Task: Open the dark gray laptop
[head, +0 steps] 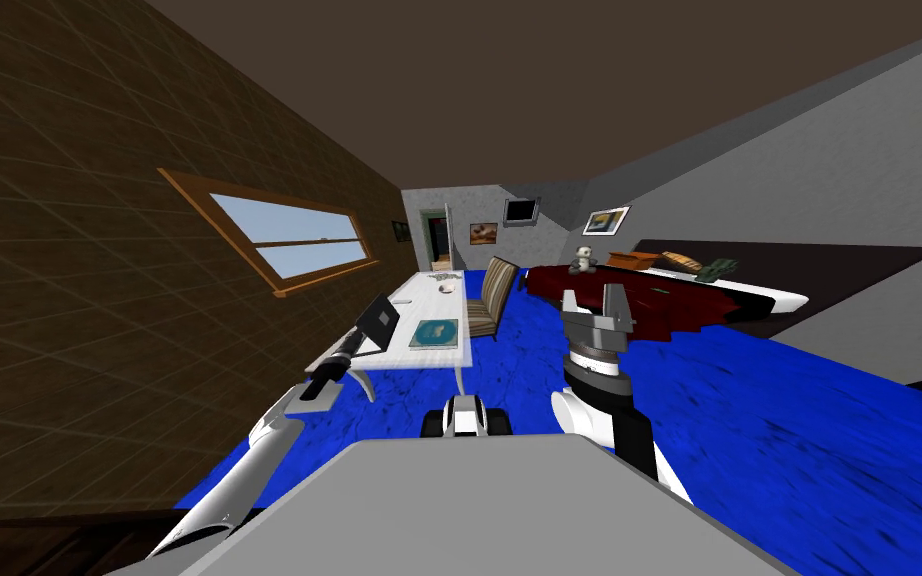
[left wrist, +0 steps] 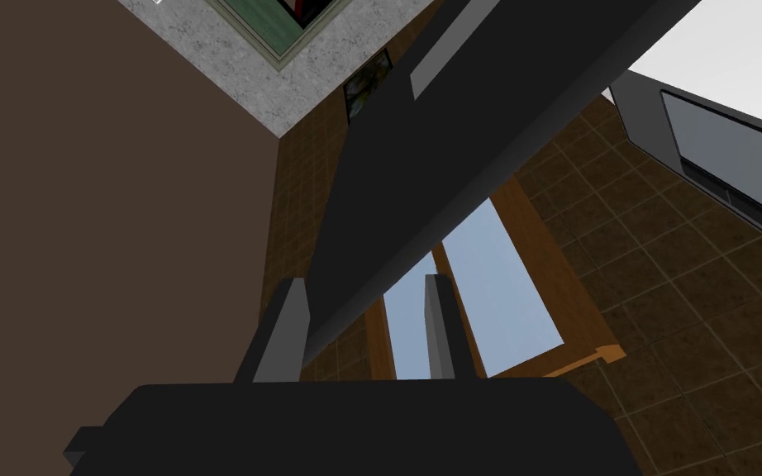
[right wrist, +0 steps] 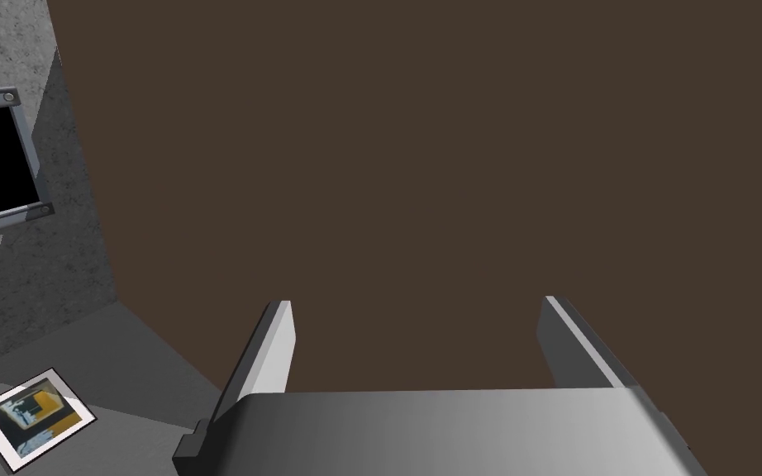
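**Laptop lid not pinched, opening under way**

Laptop (head: pixel 381 322) sits at the near left end of the white table (head: pixel 411 300), by the window wall. A teal book (head: pixel 434 333) lies just right of it.

- Lid (left wrist: pixel 454 165) is lifted clear of the base (left wrist: pixel 726 165). The base's touchpad shows in the left wrist view, so it is at least partly open. I can't read the exact angle.
- Left gripper (left wrist: pixel 363 330): fingers part open at the lid, not clamped on it. The arm is stretched out to the table.
- Right gripper (head: pixel 599 305): raised in front of the body on the right, well apart from the table. Fingers are spread, holding nothing.

My read on the step: mid-swing, with no grasp on the lid and the lid going up.

Next move, as I judge it: push the lid's edge along an arc about the hinge, turning the wrist with the lid so the fingers stay flat on it. Back off once the screen leans past upright.

Risks: pushing straight instead of along the arc could slip off the lid or drag the base across the table.
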Tool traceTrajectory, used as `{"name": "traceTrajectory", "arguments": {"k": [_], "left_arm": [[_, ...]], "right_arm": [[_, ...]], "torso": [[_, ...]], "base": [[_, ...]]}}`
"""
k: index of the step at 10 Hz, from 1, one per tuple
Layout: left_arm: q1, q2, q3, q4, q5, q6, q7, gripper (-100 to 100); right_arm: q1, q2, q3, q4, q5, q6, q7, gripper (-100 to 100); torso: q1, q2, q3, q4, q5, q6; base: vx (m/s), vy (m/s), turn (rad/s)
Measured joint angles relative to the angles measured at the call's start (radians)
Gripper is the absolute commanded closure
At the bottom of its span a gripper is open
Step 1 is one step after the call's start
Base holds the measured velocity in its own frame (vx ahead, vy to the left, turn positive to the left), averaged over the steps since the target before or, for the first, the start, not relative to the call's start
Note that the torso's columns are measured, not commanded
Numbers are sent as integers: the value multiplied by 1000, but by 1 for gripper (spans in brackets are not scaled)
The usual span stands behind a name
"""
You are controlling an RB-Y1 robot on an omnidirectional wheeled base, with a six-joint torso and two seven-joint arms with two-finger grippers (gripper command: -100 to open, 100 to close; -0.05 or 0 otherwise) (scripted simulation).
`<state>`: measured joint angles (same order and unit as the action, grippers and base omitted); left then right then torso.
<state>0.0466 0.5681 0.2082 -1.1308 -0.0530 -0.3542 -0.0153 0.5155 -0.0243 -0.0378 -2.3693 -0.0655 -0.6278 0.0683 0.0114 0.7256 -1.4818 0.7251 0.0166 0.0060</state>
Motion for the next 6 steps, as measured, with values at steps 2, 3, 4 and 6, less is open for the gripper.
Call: {"name": "traceTrajectory", "arguments": {"k": [2,3,4,6], "left_arm": [[13,-26,-8,-48,-5,10,-13,100],[15,-45,-2,-62,-7,8,-21,100],[4,-57,0,-51,-10,3,-29,100],[51,-102,-3,-131,-23,44,-64,100]], "right_arm": [[0,0,0,0,0,0,0,0],[0,0,0,0,0,0,0,0],[0,0,0,0,0,0,0,0],[0,0,0,0,0,0,0,0]], "torso": [[-2,-2,-1,1,-2,1],[-6,-1,-1,0,-1,2],[-7,-3,-1,-1,0,5],[1,-4,-3,-3,2,0]], "base": [[4,37,21],[5,5,24],[25,83,18],[20,78,0]]}}
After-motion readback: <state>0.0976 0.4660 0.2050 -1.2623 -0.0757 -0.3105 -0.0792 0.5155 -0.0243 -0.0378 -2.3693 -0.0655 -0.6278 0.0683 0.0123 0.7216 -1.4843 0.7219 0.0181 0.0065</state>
